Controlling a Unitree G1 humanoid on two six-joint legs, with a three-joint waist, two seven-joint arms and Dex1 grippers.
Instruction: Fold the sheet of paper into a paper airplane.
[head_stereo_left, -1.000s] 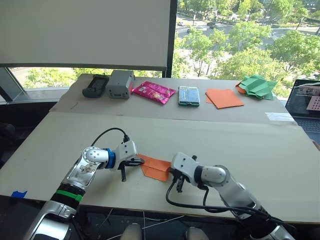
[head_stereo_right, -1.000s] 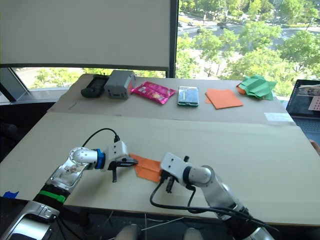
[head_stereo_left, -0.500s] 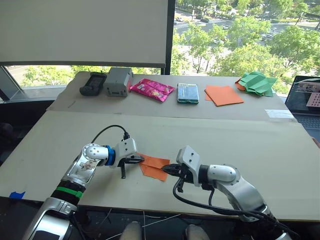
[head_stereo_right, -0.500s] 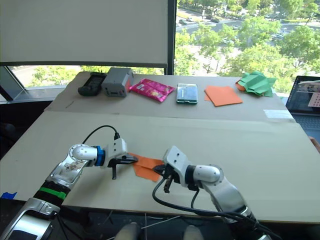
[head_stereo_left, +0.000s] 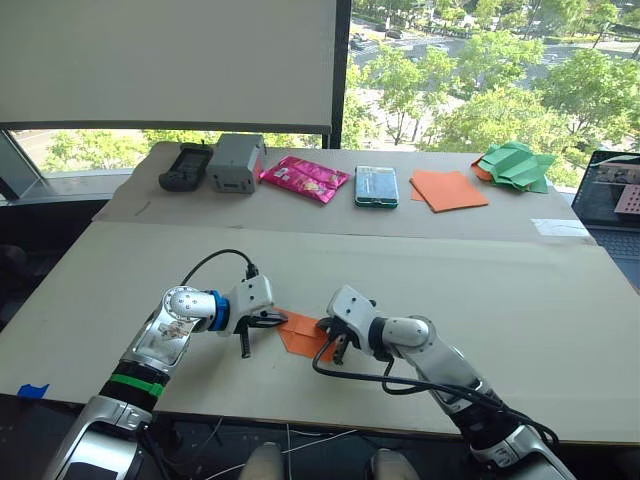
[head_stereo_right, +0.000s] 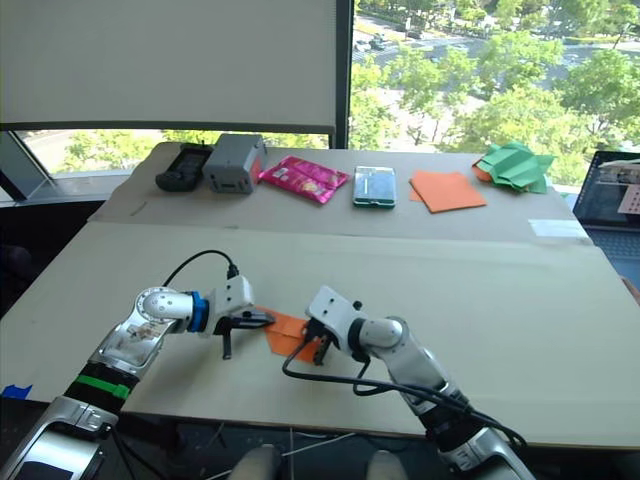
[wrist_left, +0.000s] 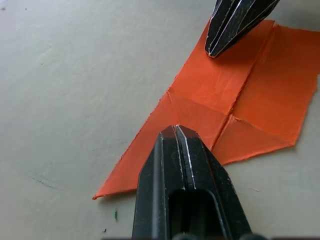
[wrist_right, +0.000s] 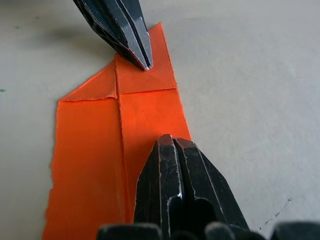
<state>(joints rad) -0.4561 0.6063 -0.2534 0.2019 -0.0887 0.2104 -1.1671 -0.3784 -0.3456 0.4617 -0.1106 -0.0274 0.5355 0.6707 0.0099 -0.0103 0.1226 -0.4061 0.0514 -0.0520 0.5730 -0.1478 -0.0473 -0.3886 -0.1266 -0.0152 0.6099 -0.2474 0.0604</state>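
In the left eye view the sheet of paper (head_stereo_left: 308, 331) lies flat near the front edge of the table (head_stereo_left: 520, 300), already partly folded, with the left gripper (head_stereo_left: 268, 321) at its left end and the right gripper (head_stereo_left: 333, 338) at its right end; the smooth orange sheet (head_stereo_left: 448, 190), the green paper shape (head_stereo_left: 516, 166) and the pink packet (head_stereo_left: 305, 178) sit well apart on the far table and play no part here. In the left wrist view the left gripper's two fingers are pressed together into one closed tip resting on the paper at its pointed end, where diagonal creases meet the centre line, and the other arm's closed tip touches the paper farther along. In the right wrist view the right gripper's fingers are likewise closed, holding nothing, their tip bearing down on the right-hand panel near its outer edge, while the left tip is at the nose. The step in hand looks like flattening a fold. To do it well, the right tip should keep the paper pinned while the left tip slides along the fold with light, steady pressure, so the thin paper neither skids nor tears.
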